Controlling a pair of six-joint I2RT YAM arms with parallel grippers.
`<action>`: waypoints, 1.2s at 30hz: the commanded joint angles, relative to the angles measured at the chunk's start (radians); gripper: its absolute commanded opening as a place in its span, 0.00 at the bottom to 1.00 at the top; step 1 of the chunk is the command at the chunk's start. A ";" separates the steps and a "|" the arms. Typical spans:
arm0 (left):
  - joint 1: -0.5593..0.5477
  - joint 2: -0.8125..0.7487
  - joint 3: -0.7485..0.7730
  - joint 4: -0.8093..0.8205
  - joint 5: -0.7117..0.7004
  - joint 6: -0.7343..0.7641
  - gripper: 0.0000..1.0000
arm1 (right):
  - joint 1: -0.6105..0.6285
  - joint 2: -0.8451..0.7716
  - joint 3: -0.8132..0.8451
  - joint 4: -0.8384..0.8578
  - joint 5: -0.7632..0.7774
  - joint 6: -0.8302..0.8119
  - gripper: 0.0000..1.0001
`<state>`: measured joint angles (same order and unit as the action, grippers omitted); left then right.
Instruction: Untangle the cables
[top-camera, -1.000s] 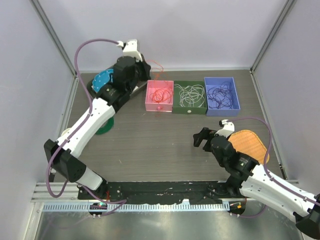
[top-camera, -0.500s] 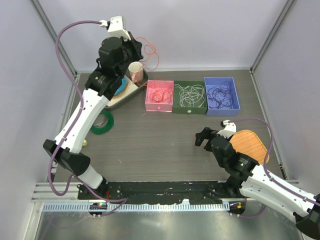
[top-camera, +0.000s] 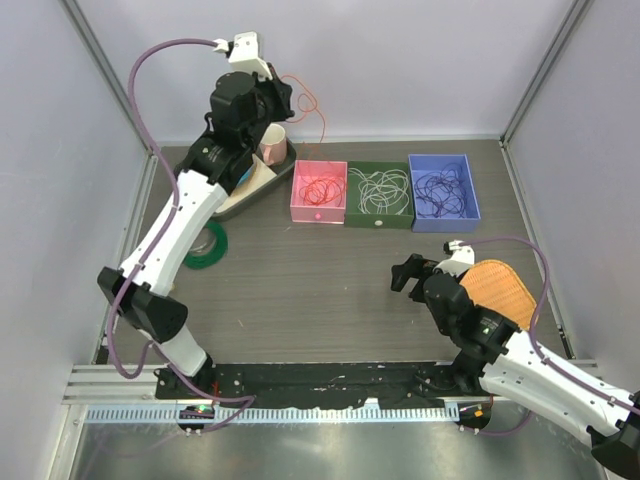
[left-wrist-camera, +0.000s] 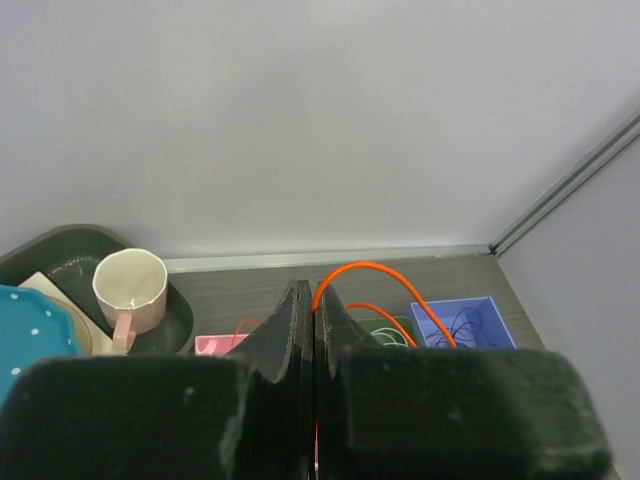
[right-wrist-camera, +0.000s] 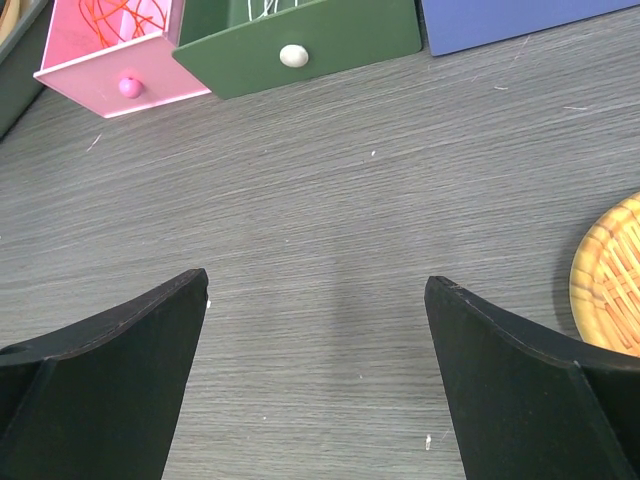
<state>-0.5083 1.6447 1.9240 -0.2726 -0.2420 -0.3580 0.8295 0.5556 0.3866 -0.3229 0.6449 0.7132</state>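
From above, the red-orange cable (top-camera: 318, 188) lies mostly as a loose coil in the pink box (top-camera: 300, 205). One thin strand rises from the box's far side, curls through a loop in the air on its way up to the left pincer (top-camera: 280, 102), which is raised high at the back left and pinches it. The white cable (top-camera: 380, 190) lies curled in the green box (top-camera: 379, 221) and the dark purple cable (top-camera: 440, 190) in the blue box (top-camera: 443, 222). The three boxes stand in a row, touching, on the grey wood-grain tabletop (top-camera: 300, 290). The right pincer (top-camera: 407, 275) hangs low over the tabletop with its jaws wide, beside a round woven plate (top-camera: 500, 290).

From the left wrist, the black fingers (left-wrist-camera: 295, 330) are pressed flat together. The red-orange cable (left-wrist-camera: 362, 265) springs out between them as a smooth glossy arch leaning right and drops toward the blue box (left-wrist-camera: 490, 308). A matte pink cup (left-wrist-camera: 130, 290) stands upright in a dark tray (left-wrist-camera: 60, 255), next to a teal plate (left-wrist-camera: 30, 340) dotted white.

From the right wrist, the right pincer (right-wrist-camera: 316, 282) has both blunt black fingers (right-wrist-camera: 130, 340) spread far apart over bare tabletop (right-wrist-camera: 330, 180). The pink box (right-wrist-camera: 90, 80) shows a round pink knob (right-wrist-camera: 130, 87) and the green box (right-wrist-camera: 350, 40) a white knob (right-wrist-camera: 293, 55). The woven plate (right-wrist-camera: 610, 280) shows at the right edge.
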 joint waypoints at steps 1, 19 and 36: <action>0.002 0.053 0.046 0.052 0.010 0.017 0.00 | 0.003 -0.019 -0.003 0.027 0.038 -0.001 0.96; 0.034 0.296 0.057 -0.017 0.009 0.022 0.00 | 0.003 -0.017 -0.012 0.025 0.052 0.002 0.95; 0.031 0.602 0.020 -0.170 -0.026 -0.033 0.00 | 0.003 0.026 -0.011 0.024 0.070 0.008 0.96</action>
<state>-0.4774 2.2196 1.9156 -0.3649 -0.2241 -0.3637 0.8295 0.5728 0.3756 -0.3229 0.6685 0.7132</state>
